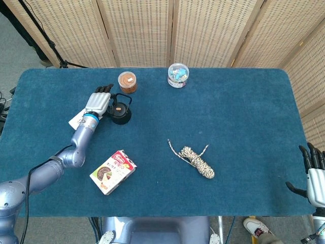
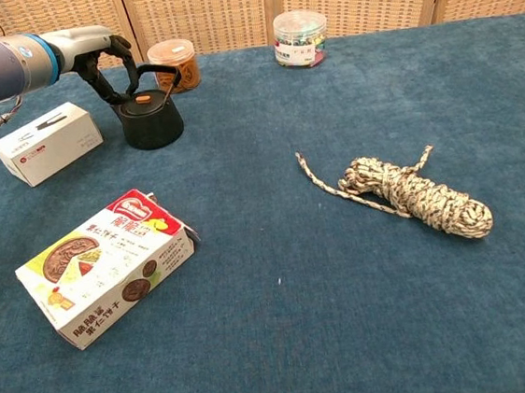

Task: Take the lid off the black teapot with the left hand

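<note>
The black teapot (image 1: 121, 110) (image 2: 151, 120) stands at the back left of the blue table, its hoop handle up and its lid with an orange knob (image 2: 142, 99) in place. My left hand (image 1: 99, 100) (image 2: 100, 49) hovers just left of the pot, above its spout side, fingers spread and pointing forward, holding nothing. My right hand (image 1: 315, 175) shows only at the head view's bottom right edge, off the table, fingers apart and empty.
A white box (image 2: 47, 142) lies left of the teapot, under my left forearm. An orange-lidded jar (image 1: 127, 82) stands right behind the pot, a clear tub (image 1: 177, 74) further right. A snack box (image 1: 112, 172) and a rope bundle (image 1: 198, 161) lie nearer the front.
</note>
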Available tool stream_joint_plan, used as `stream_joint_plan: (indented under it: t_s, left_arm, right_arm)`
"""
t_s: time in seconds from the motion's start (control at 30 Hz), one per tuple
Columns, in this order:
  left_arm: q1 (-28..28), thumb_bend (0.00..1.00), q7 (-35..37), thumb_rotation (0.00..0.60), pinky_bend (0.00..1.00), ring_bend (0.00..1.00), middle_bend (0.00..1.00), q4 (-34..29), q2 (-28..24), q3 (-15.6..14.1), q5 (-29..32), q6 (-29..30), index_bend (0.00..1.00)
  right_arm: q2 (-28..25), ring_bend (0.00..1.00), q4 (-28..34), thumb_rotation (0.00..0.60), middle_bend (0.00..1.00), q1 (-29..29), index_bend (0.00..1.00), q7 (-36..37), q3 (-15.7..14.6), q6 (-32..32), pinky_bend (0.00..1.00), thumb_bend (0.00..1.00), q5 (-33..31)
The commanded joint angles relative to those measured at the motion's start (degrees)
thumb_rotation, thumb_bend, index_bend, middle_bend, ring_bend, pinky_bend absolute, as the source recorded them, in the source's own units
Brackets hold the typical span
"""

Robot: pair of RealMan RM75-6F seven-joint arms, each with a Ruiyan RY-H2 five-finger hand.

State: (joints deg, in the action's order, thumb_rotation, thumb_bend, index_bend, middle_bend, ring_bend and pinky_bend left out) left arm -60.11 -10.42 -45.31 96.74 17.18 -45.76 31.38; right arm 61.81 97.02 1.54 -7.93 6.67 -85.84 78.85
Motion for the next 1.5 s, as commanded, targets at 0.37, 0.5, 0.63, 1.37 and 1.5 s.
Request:
stream_joint_plan:
  t_s: [0.37,0.5,0.63,1.37,1.5]
  left_arm:
    - [-0.76,0.40,0.76,0.600,0.00,0.00,0.00,3.40,2.81,0.25,-0.34,-0.65,0.47]
    - [-0.97,0.40,0.98,0.600,0.00,0.00,0.00,4.05,3.51,0.36,-0.63,-0.79,0.47]
    - [-0.96,0.40,1.32,0.600,0.00,0.00,0.00,5.14,4.45,0.38,-0.95,-0.93,0.48]
    - [0.06,0.41,1.61,0.600,0.00,0.00,0.00,4.57,4.99,1.44,-4.21,3.43,0.61]
    - [0.53,0.41,1.38,0.600,0.00,0.00,0.00,1.98,3.51,1.79,-4.77,4.92,0.61]
  right_arm:
    - [0.00,0.00,-0.33,0.600,0.00,0.14,0.00,0.04,0.09,0.28,0.00,0.00,-0.64]
    - [-0.01,0.00,-0.34,0.600,0.00,0.21,0.00,0.04,0.00,0.41,0.00,0.00,-0.62]
    - [-0.06,0.00,-0.35,0.600,0.00,0.18,0.00,0.23,0.08,0.22,0.00,0.00,-0.66]
    - [-0.32,0.00,-0.34,0.600,0.00,-0.03,0.00,0.87,-0.20,-0.24,0.00,0.00,-0.13]
    - [-0.37,0.00,-0.17,0.600,0.00,-0.05,0.00,0.80,-0.28,-0.32,0.00,0.00,0.05]
